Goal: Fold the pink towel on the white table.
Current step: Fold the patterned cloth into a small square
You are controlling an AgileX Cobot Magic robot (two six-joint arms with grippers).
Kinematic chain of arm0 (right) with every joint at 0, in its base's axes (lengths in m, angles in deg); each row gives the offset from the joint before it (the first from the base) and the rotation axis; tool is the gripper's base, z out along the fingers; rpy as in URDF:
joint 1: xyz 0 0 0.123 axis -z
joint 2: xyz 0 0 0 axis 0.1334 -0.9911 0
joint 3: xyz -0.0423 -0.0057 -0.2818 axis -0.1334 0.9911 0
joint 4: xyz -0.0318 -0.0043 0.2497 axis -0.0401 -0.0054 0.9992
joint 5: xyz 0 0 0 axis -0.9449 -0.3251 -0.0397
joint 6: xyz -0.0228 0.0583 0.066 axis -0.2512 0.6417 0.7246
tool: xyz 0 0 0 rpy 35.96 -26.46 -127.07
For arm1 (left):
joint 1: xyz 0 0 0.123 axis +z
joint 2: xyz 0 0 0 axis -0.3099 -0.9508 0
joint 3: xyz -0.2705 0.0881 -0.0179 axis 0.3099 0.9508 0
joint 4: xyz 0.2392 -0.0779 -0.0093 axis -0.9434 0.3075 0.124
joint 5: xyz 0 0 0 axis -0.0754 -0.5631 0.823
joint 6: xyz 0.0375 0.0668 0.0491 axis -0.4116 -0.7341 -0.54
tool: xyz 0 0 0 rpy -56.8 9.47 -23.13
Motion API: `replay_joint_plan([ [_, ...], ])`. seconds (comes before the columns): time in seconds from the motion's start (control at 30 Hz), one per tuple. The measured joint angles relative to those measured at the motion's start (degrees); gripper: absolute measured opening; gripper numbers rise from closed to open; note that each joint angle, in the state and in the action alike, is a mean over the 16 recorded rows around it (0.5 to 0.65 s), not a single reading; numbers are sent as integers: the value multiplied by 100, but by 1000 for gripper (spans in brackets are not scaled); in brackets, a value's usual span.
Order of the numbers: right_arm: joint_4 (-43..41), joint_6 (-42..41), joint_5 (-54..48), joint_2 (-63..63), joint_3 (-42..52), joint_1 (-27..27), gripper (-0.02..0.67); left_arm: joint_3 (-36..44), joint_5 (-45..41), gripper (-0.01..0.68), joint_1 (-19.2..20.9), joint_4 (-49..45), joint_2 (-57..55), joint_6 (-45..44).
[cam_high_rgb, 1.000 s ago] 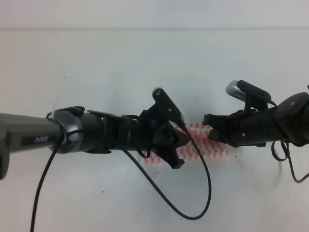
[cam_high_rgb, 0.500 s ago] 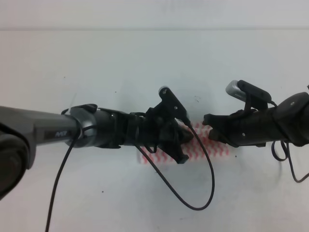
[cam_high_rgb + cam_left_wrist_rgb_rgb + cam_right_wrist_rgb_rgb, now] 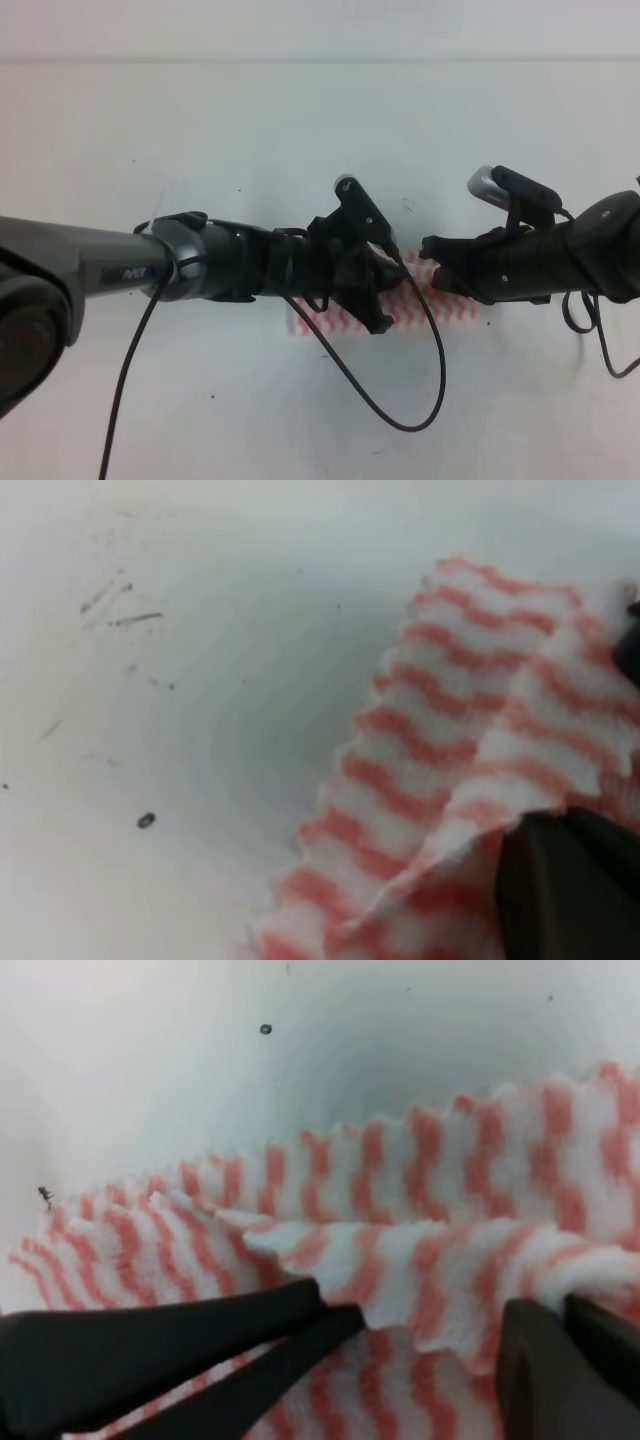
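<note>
Fold status: partly done. Pink towel point(image 3: 425, 308) lies on the white table point(image 3: 300, 130) at centre, already doubled into a narrow band, with more folding judged to remain. Left gripper point(image 3: 385, 283) sits over the band's 9 o'clock half; its wrist view shows one dark finger point(image 3: 565, 885) pressing a lifted flap, but the finger gap cannot be determined. Right gripper point(image 3: 432, 262), at the 3 o'clock end, has its fingers point(image 3: 170, 1350) closed on a raised towel edge.

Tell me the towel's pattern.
The pink towel has pink-and-white wavy zigzag stripes, clearest in the right wrist view.
</note>
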Motion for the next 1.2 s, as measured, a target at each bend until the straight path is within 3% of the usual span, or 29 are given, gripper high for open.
replay_joint_plan([
  [0.8, 190, 21, 564, 9, -106, 0, 80, -16, 5, -5, 0, 88, 19, -6],
  [1.2, 175, -161, 916, 5, -304, 2, 89, -15, 78, -6, 0, 25, 87, 37],
])
